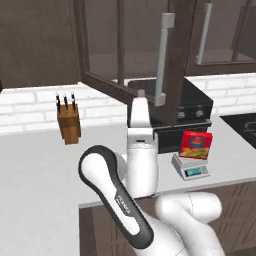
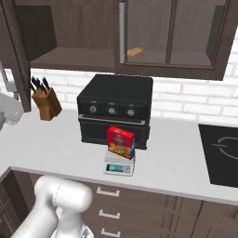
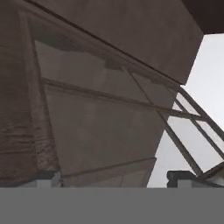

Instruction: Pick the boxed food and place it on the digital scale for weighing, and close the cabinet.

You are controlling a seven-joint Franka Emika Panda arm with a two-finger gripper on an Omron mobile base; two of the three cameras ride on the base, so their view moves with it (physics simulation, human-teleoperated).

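The white arm (image 1: 127,200) rises nearest the cameras from the counter's front edge, its hand reaching up toward the swung-open glass door of the cabinet (image 1: 125,60). In the hand view the gripper (image 3: 116,179) points at that door's glass panel from close by, its two fingertips (image 3: 177,177) set wide apart at the bottom of the view with nothing between them; whether they touch the door cannot be told. Well below and to the right of the hand, the boxed food (image 2: 121,142) stands upright on the digital scale (image 2: 119,166), red front facing outward, near the front of the pale counter (image 2: 60,144). Just behind the scale sits a black oven (image 2: 115,109) with three knobs. To the left, a wooden knife block (image 2: 45,103) holding dark-handled knives stands against the white brick wall. Above, the cabinet's left door hangs open with its grey bar handle (image 1: 164,57) outward; through the glass of the closed right section, a small orange-tan lump (image 2: 135,51) lies on the shelf. A black cooktop (image 2: 222,151) is set into the counter at far right
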